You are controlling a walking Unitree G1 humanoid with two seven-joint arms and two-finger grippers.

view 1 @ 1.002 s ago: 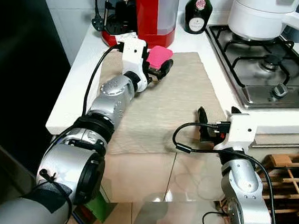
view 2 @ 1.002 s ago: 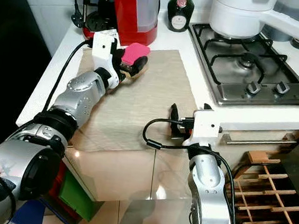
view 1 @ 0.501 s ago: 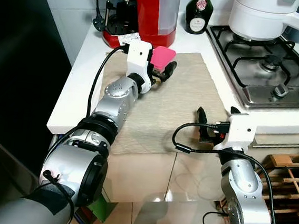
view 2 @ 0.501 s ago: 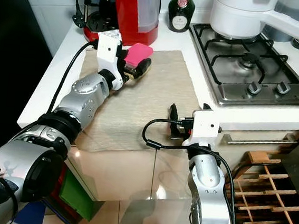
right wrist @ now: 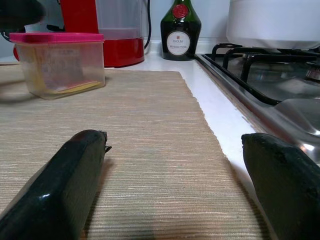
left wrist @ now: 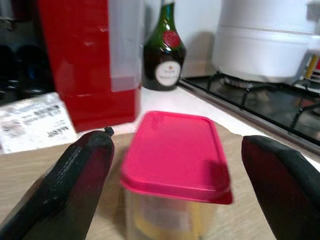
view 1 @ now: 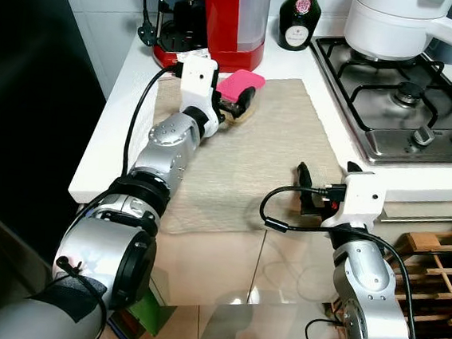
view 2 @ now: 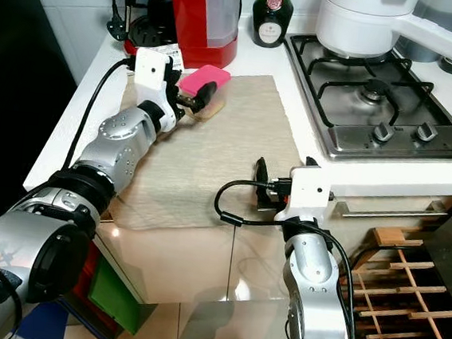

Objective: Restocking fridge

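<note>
A clear food container with a pink lid (view 1: 243, 82) stands on the beige mat (view 1: 250, 164), close to the red coffee machine. My left gripper (view 1: 234, 102) is open around it. In the left wrist view the pink lid (left wrist: 175, 155) lies between the two black fingers (left wrist: 82, 175), with a gap on each side. My right gripper (view 1: 325, 179) is open and low over the mat's front right corner, at the counter's front edge, holding nothing. The right wrist view looks across the mat at the container (right wrist: 60, 62).
A red coffee machine (view 1: 225, 17) and a green bottle (view 1: 299, 16) stand at the back of the white counter (view 1: 104, 142). A gas hob (view 1: 409, 99) with a white pot (view 1: 392, 25) is at right. A wooden rack (view 1: 432, 269) sits below. A dark surface (view 1: 31, 119) rises at left.
My left arm swung a little right, then back left, staying around the container. The container has stayed on the mat, and the right arm has not moved.
</note>
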